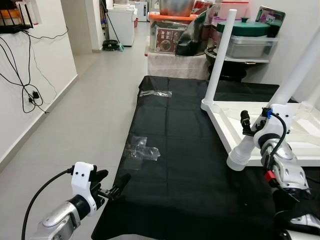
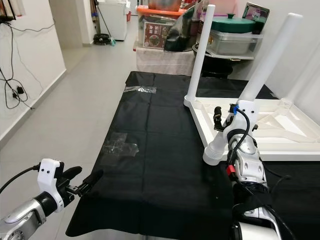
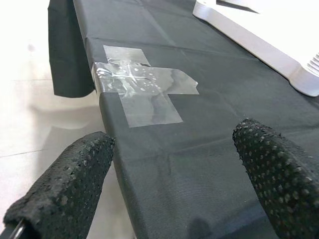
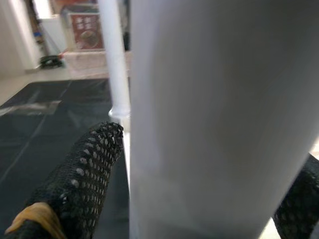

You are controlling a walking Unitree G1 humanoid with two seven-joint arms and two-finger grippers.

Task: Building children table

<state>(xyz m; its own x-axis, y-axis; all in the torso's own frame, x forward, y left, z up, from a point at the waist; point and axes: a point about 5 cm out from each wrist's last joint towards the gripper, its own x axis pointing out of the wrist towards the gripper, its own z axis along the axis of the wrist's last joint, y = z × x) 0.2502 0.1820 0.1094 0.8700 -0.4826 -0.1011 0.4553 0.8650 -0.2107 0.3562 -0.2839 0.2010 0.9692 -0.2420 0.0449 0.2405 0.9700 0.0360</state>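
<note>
One table leg (image 2: 257,75) stands between the right gripper's open fingers at the near-left corner of the upturned tabletop (image 2: 270,135) on the black cloth (image 2: 165,150), seating judged in hand and a firm downward press or twist next, while the left gripper (image 1: 112,186) is held open.

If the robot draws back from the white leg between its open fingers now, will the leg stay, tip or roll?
The white leg stands upright, its ribbed end seated at the tabletop's corner, so it would probably stay. Though round and smooth, it should not roll on the black cloth. It looks stiff and light. The right claw flanks it.
</note>
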